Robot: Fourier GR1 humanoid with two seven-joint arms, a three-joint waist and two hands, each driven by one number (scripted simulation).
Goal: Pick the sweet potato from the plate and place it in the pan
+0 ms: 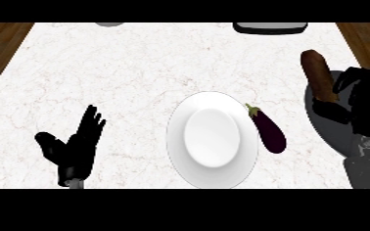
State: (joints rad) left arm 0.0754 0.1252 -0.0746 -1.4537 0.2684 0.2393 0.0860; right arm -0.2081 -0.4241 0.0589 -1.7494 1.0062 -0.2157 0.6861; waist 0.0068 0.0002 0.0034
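Left robot hand (72, 149): lower left, resting over the white marbled table (108, 78), fingers straight and pointing up, thumb spread to the side, holding nothing.

Small grey object (110, 24): far edge of the table, left of centre, mostly cut off; what it is cannot be told.

Plate (212, 173): white, round, at the centre near the front edge, nothing lying on it.

Eggplant (266, 128): dark purple with a green stem, lying on the table just beside the plate's right rim, stem end pointing up and to the left.

Dark tray-like object (269, 27): far edge, right of centre, only partly in view.

Sweet potato (316, 71): brown, long, tilted nearly upright at the right side, off the plate, its lower end over the pan and its upper end past the pan's far rim.

Pan (329, 132): dark grey, round, at the right edge, partly hidden by the arm.

Right robot hand (352, 95): black, at the right edge above the pan, fingers curled round the lower part of the sweet potato.
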